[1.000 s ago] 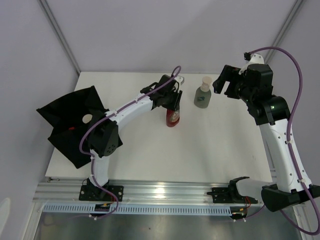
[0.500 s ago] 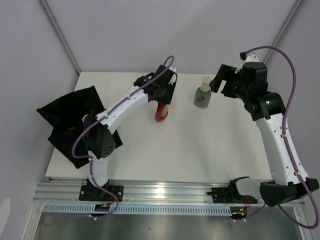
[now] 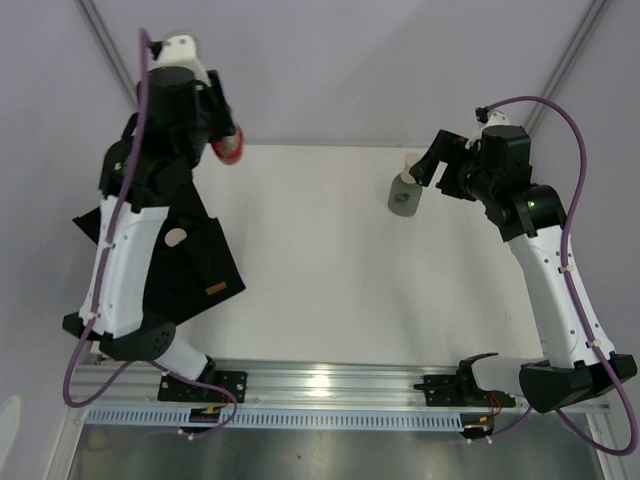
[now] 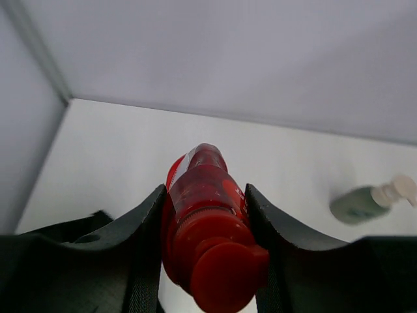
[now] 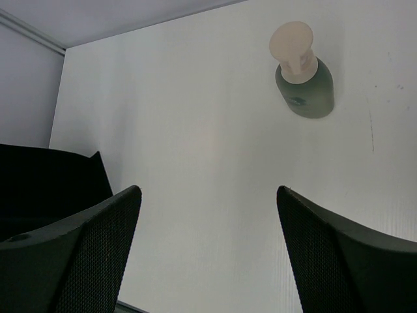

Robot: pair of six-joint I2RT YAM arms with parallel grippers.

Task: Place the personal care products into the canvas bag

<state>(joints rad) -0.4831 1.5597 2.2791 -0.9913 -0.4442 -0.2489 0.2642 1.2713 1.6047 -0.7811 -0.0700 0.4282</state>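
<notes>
Nearest, on the left of the bench [image 3: 330,280], one canvas bag [image 3: 190,275] stands open, its tan label [image 3: 213,291] turned up. A pale round spot [image 3: 176,238] is seen on the black fabric. It is judged to be the cap of the beige bottle, though this cannot be confirmed.

Farther back on the right, one grey bottle [image 3: 404,196] is left standing on the bench. The right tool [image 5: 208,192] is held spread well above the bench, gripping nothing.

Farthest and highest, the red bottle [image 3: 229,150] is pinched in the left tool [image 4: 204,195]. Its place is changed: no longer low over the middle of the bench, it is now lifted and swung to the far left, near the bag's far edge. Carrying it towards the bag is judged the step in hand.

Counted: one bag, two tools, one red and one grey bottle plainly seen, a third only guessed at.
</notes>
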